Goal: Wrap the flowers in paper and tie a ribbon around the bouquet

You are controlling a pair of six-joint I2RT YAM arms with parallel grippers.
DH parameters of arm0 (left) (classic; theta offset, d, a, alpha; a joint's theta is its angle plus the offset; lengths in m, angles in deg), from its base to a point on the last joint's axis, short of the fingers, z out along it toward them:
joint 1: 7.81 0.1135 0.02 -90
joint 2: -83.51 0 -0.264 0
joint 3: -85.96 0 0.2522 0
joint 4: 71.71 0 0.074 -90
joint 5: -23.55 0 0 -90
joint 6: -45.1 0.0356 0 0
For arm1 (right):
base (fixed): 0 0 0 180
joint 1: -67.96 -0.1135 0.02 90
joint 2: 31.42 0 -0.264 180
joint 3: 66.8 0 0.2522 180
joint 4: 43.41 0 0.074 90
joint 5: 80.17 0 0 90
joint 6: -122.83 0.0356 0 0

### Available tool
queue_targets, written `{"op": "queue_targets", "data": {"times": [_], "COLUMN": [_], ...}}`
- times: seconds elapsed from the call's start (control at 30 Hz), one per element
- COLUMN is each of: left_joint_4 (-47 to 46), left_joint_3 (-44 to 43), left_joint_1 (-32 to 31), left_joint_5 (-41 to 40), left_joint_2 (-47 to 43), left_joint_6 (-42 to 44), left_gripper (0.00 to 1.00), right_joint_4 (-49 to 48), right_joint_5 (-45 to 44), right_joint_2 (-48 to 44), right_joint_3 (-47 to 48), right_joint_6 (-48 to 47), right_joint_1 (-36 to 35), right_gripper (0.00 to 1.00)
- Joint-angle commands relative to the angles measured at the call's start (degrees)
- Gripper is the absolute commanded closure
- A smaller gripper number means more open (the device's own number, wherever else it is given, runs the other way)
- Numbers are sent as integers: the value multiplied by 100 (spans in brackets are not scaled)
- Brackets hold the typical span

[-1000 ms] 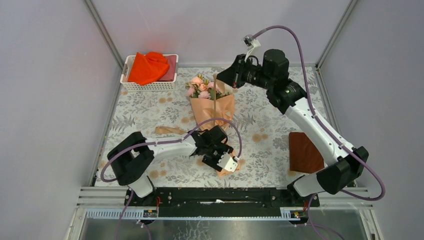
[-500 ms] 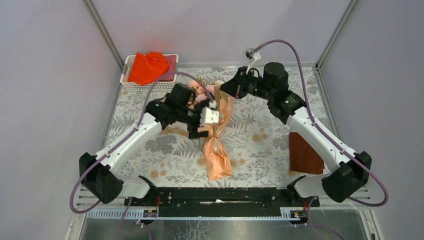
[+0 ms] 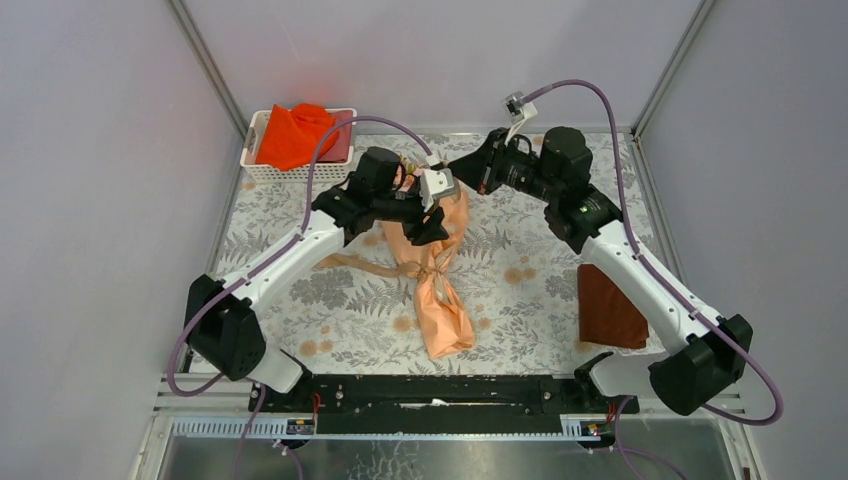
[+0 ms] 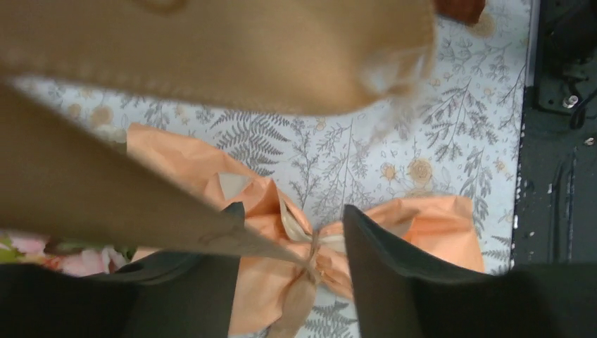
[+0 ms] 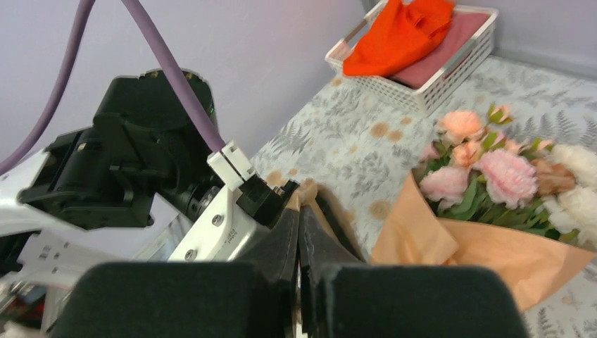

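The bouquet (image 3: 445, 300) lies on the mat as a peach-orange paper (image 4: 436, 222) cone, pinched at the waist by the tan ribbon (image 4: 313, 259). Its flowers (image 5: 493, 172), pink, peach and cream, point to the far side; in the top view my left arm covers most of them. My left gripper (image 4: 288, 218) hangs open over the knot. A taut ribbon strand runs up past its left finger (image 4: 224, 224). My right gripper (image 5: 300, 211), just beyond the blooms, is shut on that strand's end. A loose ribbon tail (image 3: 345, 262) trails left on the mat.
A white basket (image 3: 262, 170) holding a bright orange-red cloth (image 3: 297, 135) stands at the far left. A brown cloth (image 3: 610, 305) lies on the mat at the right. The black base rail (image 3: 430, 390) runs along the near edge.
My left arm has swung from the bouquet's near tip up to its flower end, close to the right gripper. The bouquet has shifted nearer and tilted. The right gripper stays shut, slightly further right.
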Motion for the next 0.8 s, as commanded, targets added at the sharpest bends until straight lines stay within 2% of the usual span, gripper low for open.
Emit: {"op": "queue_targets", "data": {"times": [0.0,0.03,0.07,0.1,0.2,0.27,0.37,0.5,0.63,0.77], "left_joint_4": [-660,-663,-672,-680,-664,-593,-537,-404,-235,25], "left_joint_3": [-63,-11,55,128,323,370,397,267,40,-165], "left_joint_1": [58,59,59,63,100,132,155,164,166,164], "left_joint_5": [-440,-423,-439,-458,-614,-698,-773,-633,-323,172], "left_joint_2": [-9,-80,-185,-278,-519,-589,-612,-542,-534,-577], "left_joint_6": [-527,-532,-535,-540,-568,-613,-646,-825,-1067,-1194], "left_gripper": [67,95,100,100,100,100,100,100,100,100], "right_joint_4": [-181,-79,75,245,854,1021,766,-983,-2021,-2568], "right_joint_5": [405,360,301,230,-284,-755,-1080,-674,-790,-1144], "right_joint_2": [-412,-432,-442,-456,-637,-863,-1152,-871,112,1180], "right_joint_3": [-48,-78,-133,-207,-718,-1302,-2452,-3899,-4056,-4057], "right_joint_6": [-17,-90,-173,-304,-665,-826,-792,-416,-267,122], "right_joint_1": [-122,-125,-127,-126,-119,-127,-138,-642,-1115,-1302], "right_gripper": [100,100,100,93,64,52,51,52,51,52]}}
